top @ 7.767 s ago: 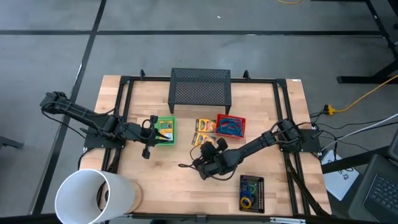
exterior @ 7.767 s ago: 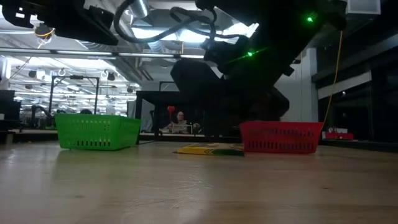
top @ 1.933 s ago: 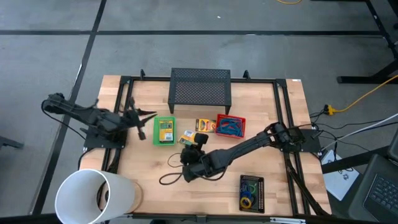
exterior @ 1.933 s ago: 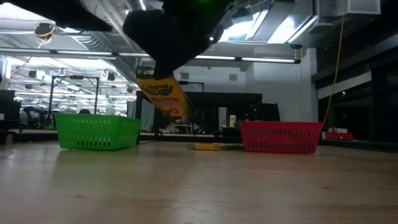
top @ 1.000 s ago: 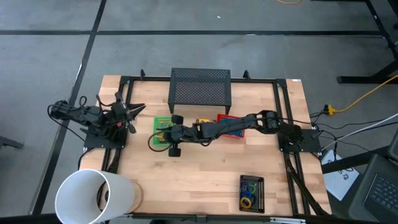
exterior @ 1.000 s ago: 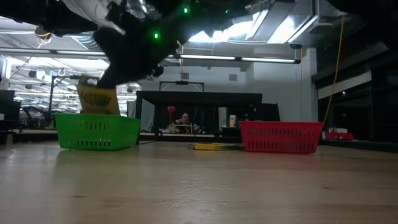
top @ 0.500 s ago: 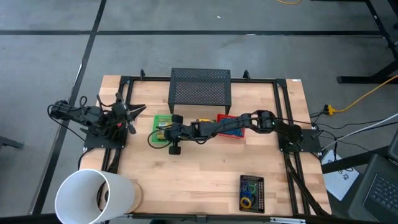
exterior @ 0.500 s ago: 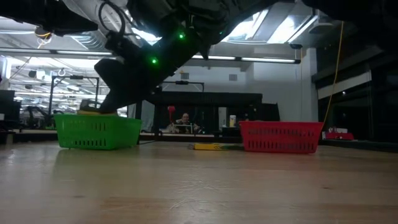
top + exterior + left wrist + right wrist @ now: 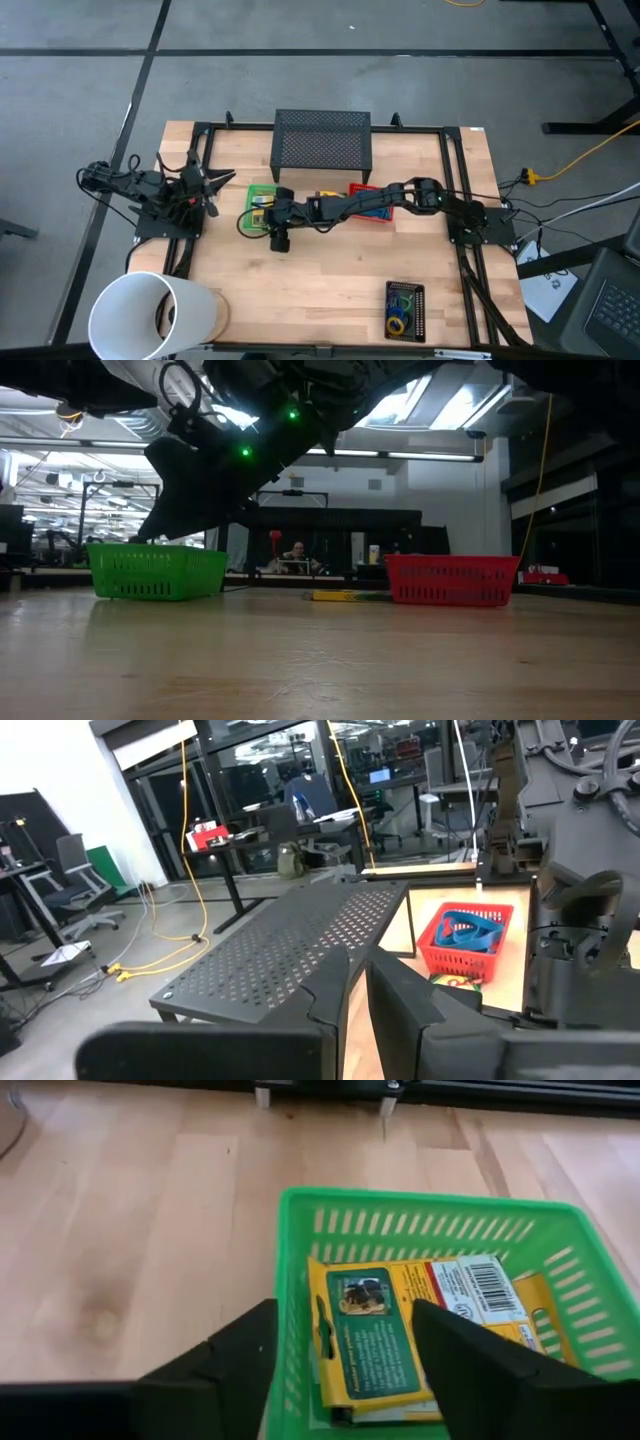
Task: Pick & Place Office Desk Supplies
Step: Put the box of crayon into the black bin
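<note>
Wood tabletop [image 9: 300,290] inside black frame, grey floor around; low view shows lit workshop behind. Vs a second ago: right gripper [image 9: 345,1342] was pinching crayon box above green tray [image 9: 263,197], now fingers spread wide, holding nothing, box [image 9: 410,1335] lying flat in tray, left of centre in high view. Left gripper [image 9: 222,180] parked at left edge, nearly shut. Another crayon box [image 9: 345,596] beside red tray [image 9: 372,205] with blue cord bundle [image 9: 472,930]. Black tray [image 9: 405,307] lower right, white cylinder [image 9: 150,315] lower left, black mesh shelf [image 9: 322,138] at top centre. Right arm blocks much of green tray from above.
</note>
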